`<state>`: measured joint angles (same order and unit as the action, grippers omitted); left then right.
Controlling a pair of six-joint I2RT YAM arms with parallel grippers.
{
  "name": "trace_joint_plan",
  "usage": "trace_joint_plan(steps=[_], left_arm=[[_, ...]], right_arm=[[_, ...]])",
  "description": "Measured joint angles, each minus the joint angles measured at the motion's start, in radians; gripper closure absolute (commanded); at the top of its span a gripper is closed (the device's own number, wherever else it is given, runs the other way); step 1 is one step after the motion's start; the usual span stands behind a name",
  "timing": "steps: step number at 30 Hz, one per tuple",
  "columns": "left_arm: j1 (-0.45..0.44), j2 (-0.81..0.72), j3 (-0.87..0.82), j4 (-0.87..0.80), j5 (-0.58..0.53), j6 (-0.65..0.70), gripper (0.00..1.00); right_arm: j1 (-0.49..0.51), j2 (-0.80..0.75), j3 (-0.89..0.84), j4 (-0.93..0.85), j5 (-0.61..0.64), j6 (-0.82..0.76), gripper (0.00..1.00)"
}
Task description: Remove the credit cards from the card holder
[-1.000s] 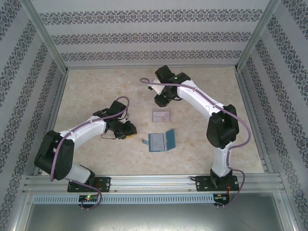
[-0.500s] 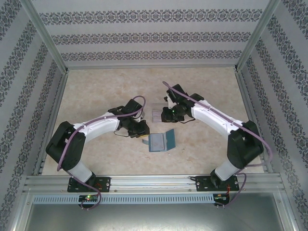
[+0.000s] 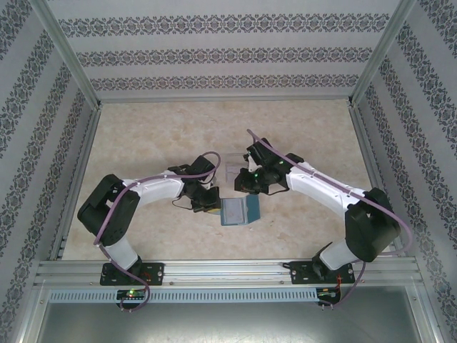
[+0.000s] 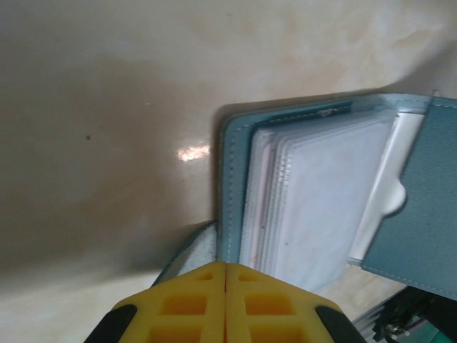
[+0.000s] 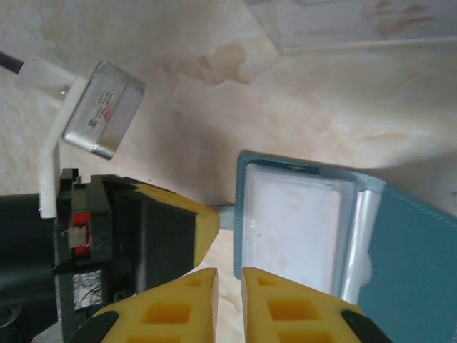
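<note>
Overhead: left gripper (image 3: 213, 207) and right gripper (image 3: 245, 190) crowd the open card holder (image 3: 239, 211). Left wrist: clenched tight, strap tab (image 4: 187, 251) at its tips, holder ahead-right. Right wrist: slim empty gap, holder ahead-right.

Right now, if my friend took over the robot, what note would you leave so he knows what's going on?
Left gripper: shut, down at the strap tab; I can't tell if it pinches the tab.
Right gripper: open just a crack, empty, beside the holder.
Card holder: lying open on the table between both grippers, one flap tilted up.
Done: holder is open.
Left: pale credit cards seem to sit inside it; pull them out.
</note>
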<state>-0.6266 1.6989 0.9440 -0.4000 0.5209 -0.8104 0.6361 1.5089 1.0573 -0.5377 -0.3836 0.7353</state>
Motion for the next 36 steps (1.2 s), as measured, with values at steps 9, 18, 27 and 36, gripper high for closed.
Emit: trace_joint_plan(steps=[9,18,27,36], left_arm=[[0.000,0.008,-0.024,0.008,-0.013,0.002,0.94],[0.000,0.009,-0.050,0.039,-0.012,0.002,0.95],[0.000,0.009,-0.055,0.049,-0.008,0.002,0.95],[0.000,0.009,-0.055,0.050,-0.005,0.002,0.95]], right_arm=[[0.057,0.098,0.000,0.003,0.008,0.019,0.78],[0.137,0.204,0.061,-0.054,0.082,0.026,0.75],[0.171,0.282,0.103,-0.111,0.157,0.037,0.70],[0.174,0.304,0.119,-0.149,0.198,0.044,0.66]])
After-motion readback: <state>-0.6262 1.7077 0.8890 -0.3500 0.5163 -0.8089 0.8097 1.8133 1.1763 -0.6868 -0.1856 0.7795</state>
